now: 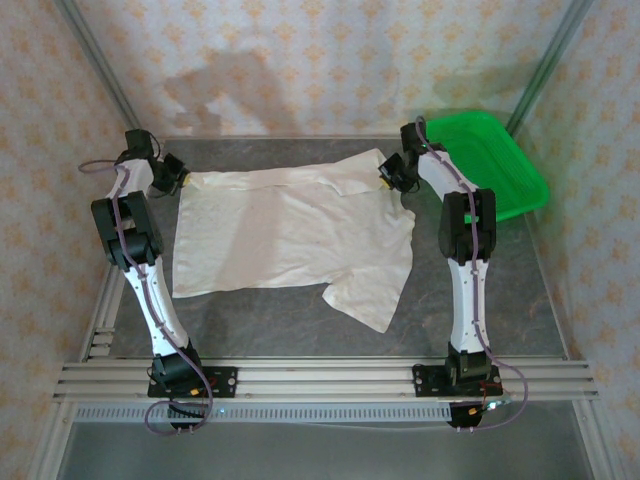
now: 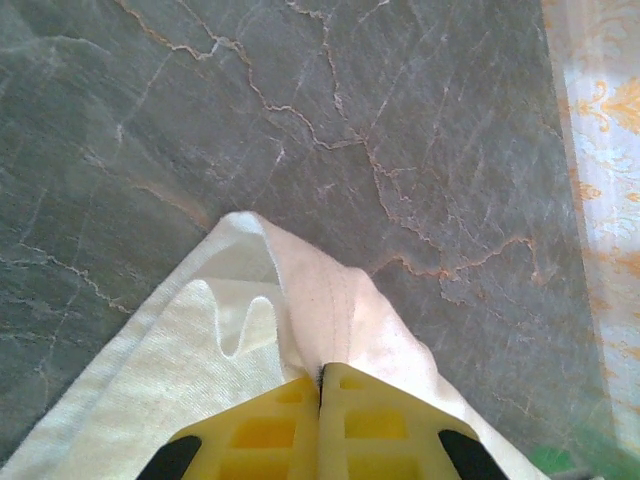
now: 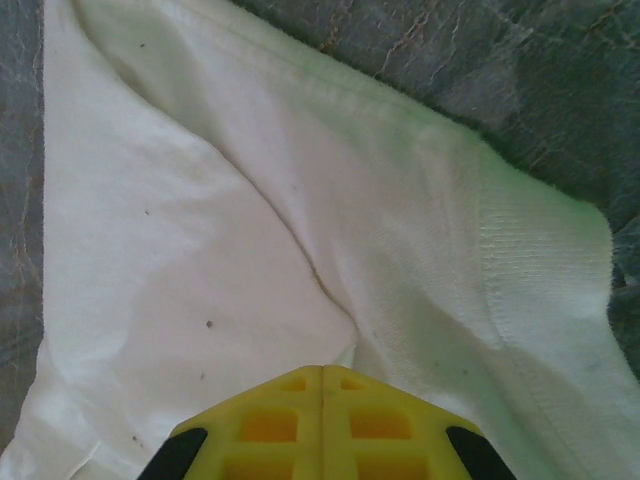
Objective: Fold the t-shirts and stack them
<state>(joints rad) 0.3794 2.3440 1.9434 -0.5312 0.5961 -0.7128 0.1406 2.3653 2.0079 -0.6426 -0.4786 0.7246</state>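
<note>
The t-shirt (image 1: 290, 235) lay spread across the centre of the top external frame on the dark, veined table (image 1: 300, 325). It was off-white and mostly flat. One sleeve trailed toward the lower centre-right of that frame. Its far edge ran along the upper part of the frame, between my two grippers.

1. Left gripper (image 1: 178, 176): positioned at the upper left of the overhead frame, at the shirt's upper-left corner. In the left wrist view my yellow fingers (image 2: 260, 435) met at the bottom centre. The jaws were clamped on a fold of the cloth that entered the seam between them. The fabric fanned out to the lower left, and the table surface lay beyond it in the upper half of the frame.

2. Right gripper (image 1: 388, 175): positioned right of centre in the upper part of the overhead frame, at the shirt's upper-right corner. In the right wrist view my fingers (image 3: 270, 425) were pressed together at the bottom centre, pinching the cloth. A crease ran from the seam toward the upper left. A ribbed hem band ran down the right side of the frame.

A green basket (image 1: 500, 165) stood at the upper right of the overhead frame, beside my right arm and apart from the shirt.
</note>
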